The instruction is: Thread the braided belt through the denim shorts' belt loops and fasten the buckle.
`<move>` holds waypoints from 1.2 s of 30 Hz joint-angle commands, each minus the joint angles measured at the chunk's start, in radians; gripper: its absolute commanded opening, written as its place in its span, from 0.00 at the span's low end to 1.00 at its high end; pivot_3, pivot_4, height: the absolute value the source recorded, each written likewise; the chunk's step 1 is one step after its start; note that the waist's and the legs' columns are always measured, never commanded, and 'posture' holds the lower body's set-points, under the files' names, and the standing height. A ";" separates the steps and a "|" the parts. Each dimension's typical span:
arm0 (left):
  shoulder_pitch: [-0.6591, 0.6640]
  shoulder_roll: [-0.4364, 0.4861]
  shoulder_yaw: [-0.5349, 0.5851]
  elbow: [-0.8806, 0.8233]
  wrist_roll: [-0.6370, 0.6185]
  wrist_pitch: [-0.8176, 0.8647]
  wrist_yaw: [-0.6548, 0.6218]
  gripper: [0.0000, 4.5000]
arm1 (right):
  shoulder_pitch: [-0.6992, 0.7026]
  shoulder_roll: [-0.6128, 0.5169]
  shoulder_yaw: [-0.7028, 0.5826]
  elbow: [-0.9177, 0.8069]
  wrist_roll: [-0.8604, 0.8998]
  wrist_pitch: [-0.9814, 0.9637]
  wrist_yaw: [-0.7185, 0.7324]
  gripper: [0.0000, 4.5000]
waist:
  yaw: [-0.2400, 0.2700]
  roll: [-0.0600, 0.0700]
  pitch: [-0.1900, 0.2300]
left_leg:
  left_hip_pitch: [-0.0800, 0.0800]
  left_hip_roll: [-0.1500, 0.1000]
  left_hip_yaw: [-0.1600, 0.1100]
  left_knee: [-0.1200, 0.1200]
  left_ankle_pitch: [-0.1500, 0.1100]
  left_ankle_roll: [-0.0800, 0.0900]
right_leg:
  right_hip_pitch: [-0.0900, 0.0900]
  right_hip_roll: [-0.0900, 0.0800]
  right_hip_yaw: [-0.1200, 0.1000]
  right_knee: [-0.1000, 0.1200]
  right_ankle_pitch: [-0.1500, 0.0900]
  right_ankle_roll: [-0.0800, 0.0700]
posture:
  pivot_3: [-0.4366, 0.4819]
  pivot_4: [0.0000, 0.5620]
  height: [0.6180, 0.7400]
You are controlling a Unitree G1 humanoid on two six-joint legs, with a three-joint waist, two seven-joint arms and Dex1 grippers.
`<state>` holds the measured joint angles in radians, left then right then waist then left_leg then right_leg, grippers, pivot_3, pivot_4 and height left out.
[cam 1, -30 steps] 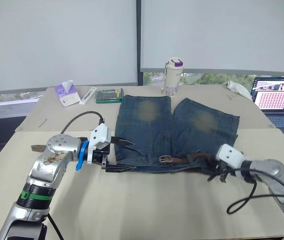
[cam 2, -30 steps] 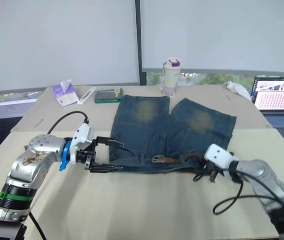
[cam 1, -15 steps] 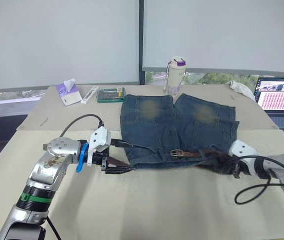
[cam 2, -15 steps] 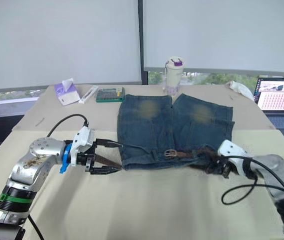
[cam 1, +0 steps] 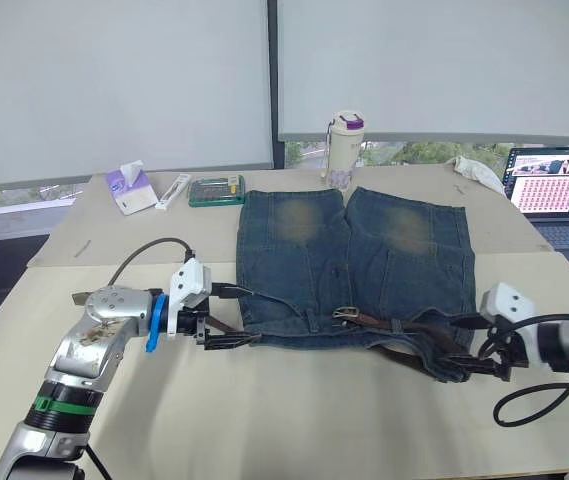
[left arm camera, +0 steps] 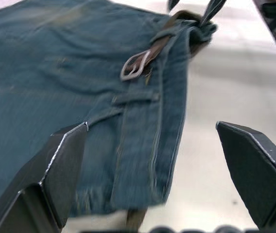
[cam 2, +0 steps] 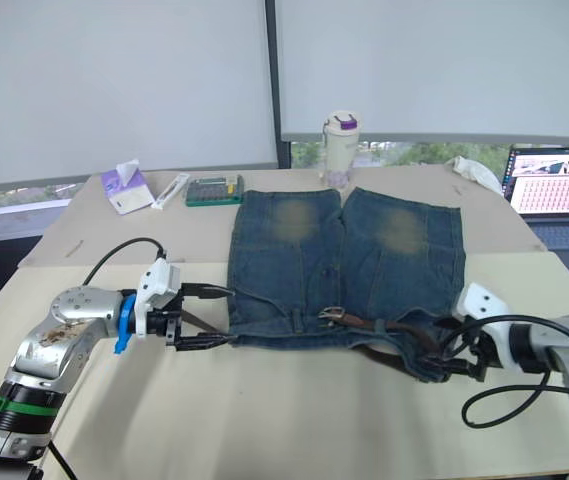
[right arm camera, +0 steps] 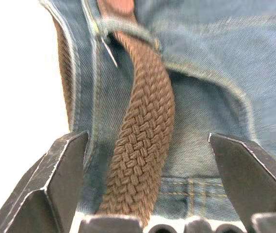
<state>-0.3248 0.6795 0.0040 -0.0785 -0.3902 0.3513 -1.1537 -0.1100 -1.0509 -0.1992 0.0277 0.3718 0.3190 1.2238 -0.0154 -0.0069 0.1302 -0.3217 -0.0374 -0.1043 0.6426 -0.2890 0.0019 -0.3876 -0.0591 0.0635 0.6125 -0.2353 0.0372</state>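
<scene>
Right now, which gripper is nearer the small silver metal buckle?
Roughly equal, left slightly nearer. The buckle lies mid-waistband; the left gripper is open at the shorts' left edge, the right gripper at their right corner.

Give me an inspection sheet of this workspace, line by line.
Surface: beige table.
Job's things: denim shorts flat; braided belt along waistband, buckle unfastened.
Clutter: bottle, tissue pack, green case, white cloth.
Grippers: left gripper open at shorts' corner; right gripper open, astride belt.
Cables: black cables by both arms.
Surroundings: laptop, window blinds.
</scene>
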 commanded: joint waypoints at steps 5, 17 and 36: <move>0.119 -0.139 0.254 -0.101 0.023 0.192 0.524 1.00 | -0.065 0.107 -0.131 -0.312 0.356 0.199 -0.051 0.99 | 0.002 -0.001 0.001 | 0.000 0.001 -0.001 -0.001 0.000 0.000 | 0.000 0.000 0.000 0.001 0.000 0.000 | 0.48 0.27 1.00; 0.088 -0.310 0.475 -0.052 0.131 0.325 1.106 1.00 | -0.248 0.365 0.134 -0.413 0.349 0.200 -0.180 0.99 | 0.023 -0.005 0.001 | -0.001 -0.001 -0.003 0.000 0.000 -0.003 | -0.001 -0.002 -0.001 0.000 0.001 0.000 | 0.48 0.27 1.00; -0.168 -0.369 0.430 0.174 0.121 0.354 1.255 1.00 | -0.314 0.429 0.210 -0.379 0.259 0.155 -0.191 0.99 | 0.024 -0.006 -0.001 | -0.013 0.000 -0.003 -0.001 0.002 -0.010 | -0.018 -0.001 -0.002 0.002 0.006 -0.002 | 0.48 0.27 1.00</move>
<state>-0.4582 0.3074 0.4410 0.0964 -0.2789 0.6637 0.0639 -0.4233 -0.6261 0.0236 -0.3246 0.6287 0.4928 1.0359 0.0091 -0.0133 0.1291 -0.3350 -0.0377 -0.1069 0.6421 -0.2867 -0.0081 -0.4051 -0.0597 0.0612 0.6147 -0.2296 0.0351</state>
